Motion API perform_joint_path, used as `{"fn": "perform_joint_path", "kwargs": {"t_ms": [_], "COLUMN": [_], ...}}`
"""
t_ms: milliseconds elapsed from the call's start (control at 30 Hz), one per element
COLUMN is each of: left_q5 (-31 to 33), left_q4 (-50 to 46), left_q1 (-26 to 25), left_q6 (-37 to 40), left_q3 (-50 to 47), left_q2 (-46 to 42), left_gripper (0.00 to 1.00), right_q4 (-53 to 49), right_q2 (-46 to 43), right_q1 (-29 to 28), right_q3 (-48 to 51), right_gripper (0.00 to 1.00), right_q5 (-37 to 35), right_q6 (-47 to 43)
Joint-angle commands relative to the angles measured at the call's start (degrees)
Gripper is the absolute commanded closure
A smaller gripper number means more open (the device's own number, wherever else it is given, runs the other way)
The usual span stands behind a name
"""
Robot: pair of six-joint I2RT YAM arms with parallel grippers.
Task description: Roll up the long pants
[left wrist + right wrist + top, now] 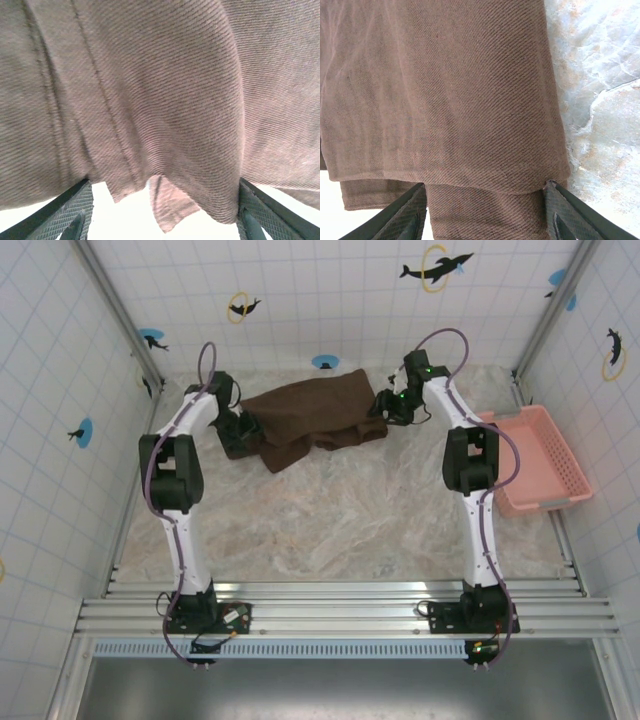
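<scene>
Top view: long pants (pixel 310 415), folded into a short brown bundle, lying at the far centre of the counter (pixel 340 520). Rolling seems barely begun; no tight roll can be made out from here.

Left wrist view: left fingers (pixel 70 210) spread wide, cloth between them, unclamped.

Right wrist view: right fingers (pixel 407 212) wide, straddling a hemmed edge, gripping nothing.

Next move: both pinch one edge and turn it over evenly.

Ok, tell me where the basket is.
In the top view the basket sits at the right edge of the table, just right of the right arm, apart from the pants.
</scene>
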State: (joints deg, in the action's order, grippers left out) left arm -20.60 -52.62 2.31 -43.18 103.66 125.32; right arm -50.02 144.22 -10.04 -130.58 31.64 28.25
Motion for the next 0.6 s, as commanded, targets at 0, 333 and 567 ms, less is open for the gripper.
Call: {"fn": "perform_joint_path", "kwargs": {"t_ms": [0,333,567], "left_q5": [5.4,0.7,3.3], "left_q4": [-6.4,0.6,1.4], "left_q1": [-0.4,-9.3,-11.1], "left_q6": [6.6,2.8,2.2], "left_q3": [3.1,-10.4,-11.5], "left_q2": [-3.2,-5.0,-0.5], "left_gripper": [0.24,0.32,0.44], "right_q4": [-1.4,-1.2,-1.1], "right_q2": [0.8,1.1,1.2], "right_q1": [-0.6,-0.5,-0.2], "right_q3": [-1.9,-2.1,-2.0], "right_gripper": [0.36,0.36,0.37], "right_q5": [0.0,0.1,0.6], "right_q6": [-0.2,-0.3,-0.7]}}
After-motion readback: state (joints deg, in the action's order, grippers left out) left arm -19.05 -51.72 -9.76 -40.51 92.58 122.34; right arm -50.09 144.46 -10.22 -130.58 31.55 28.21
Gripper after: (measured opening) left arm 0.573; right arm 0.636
